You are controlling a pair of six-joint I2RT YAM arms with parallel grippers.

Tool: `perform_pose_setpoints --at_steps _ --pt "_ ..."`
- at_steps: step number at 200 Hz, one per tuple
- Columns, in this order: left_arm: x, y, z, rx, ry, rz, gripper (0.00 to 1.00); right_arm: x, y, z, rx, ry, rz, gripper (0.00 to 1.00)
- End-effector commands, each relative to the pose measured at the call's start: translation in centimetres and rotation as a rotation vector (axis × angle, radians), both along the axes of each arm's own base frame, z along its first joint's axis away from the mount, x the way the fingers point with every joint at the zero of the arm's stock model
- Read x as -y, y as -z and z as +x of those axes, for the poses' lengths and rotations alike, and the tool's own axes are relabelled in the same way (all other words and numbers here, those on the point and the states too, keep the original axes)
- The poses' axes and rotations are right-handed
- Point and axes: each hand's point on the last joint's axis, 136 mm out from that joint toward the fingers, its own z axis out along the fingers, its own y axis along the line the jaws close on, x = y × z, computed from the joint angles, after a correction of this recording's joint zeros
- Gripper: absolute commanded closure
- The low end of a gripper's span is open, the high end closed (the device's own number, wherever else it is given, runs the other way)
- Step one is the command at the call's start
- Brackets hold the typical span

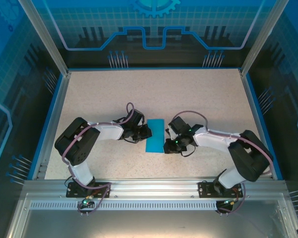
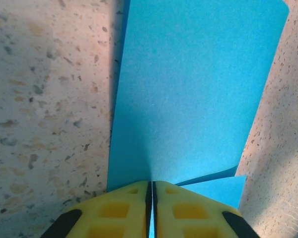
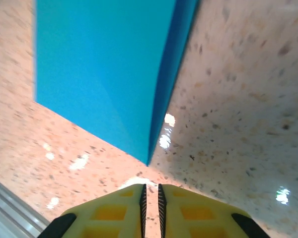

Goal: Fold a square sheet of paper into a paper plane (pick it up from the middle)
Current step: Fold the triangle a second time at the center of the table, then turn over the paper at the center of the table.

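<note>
Left gripper (image 2: 151, 184) has its yellow fingers almost pressed together, over a bright blue paper sheet (image 1: 155, 135), folded to a narrow rectangle on the speckled beige table (image 1: 198, 94). Right gripper (image 3: 150, 186), nearly closed on nothing, sits just off the opposite near corner. The sheet's long axis runs away from the arm bases, slightly tilted. The part under the left fingers is hidden.
</note>
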Motion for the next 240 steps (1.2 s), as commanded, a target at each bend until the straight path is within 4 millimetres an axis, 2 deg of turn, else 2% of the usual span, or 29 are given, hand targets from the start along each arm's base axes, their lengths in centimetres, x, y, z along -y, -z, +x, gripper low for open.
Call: perform_pose_setpoints --at_steps 1,16,30,59,88,102,130,136,154,199,240 --pt "0.9 -1.6 -0.5 -0.002 0.028 -0.032 0.81 0.2 -2.9 2.9 0.114 0.085 0.059 0.78" --pt "2.0 -3.4 -0.3 0.022 0.042 -0.112 0.76 0.2 -4.0 4.7 0.177 0.124 0.078 0.74" --pt "2.6 -4.2 -0.3 0.028 0.044 -0.157 0.72 0.1 -4.5 5.8 0.203 0.141 0.083 0.71" --pt "2.1 -4.0 -1.0 0.017 0.014 -0.157 0.67 -1.0 -4.5 7.2 0.206 0.126 0.105 0.71" --pt "1.6 -3.3 -1.7 -0.004 -0.007 -0.163 0.68 -2.7 -4.6 7.5 0.181 0.078 0.159 0.76" --pt "1.8 -3.0 -2.1 -0.014 -0.004 -0.166 0.70 -3.0 -4.3 7.4 0.174 0.060 0.162 0.76" --pt "2.0 -2.7 -2.4 -0.025 0.004 -0.162 0.73 -2.9 -2.5 7.0 0.126 0.052 0.136 0.78" --pt "2.0 -2.8 -2.4 -0.026 0.002 -0.161 0.73 -3.3 -3.0 7.7 0.140 0.053 0.144 0.79" --pt "1.9 -2.8 -2.5 -0.027 -0.003 -0.157 0.73 -2.9 -1.9 8.1 0.125 0.070 0.108 0.80" --pt "1.3 -2.4 -3.5 -0.058 -0.029 -0.155 0.64 -1.3 0.4 9.2 0.098 0.130 0.063 0.80" --pt "1.5 -1.9 -3.5 -0.069 -0.035 -0.160 0.57 -1.4 1.3 9.2 0.071 0.136 0.078 0.80"
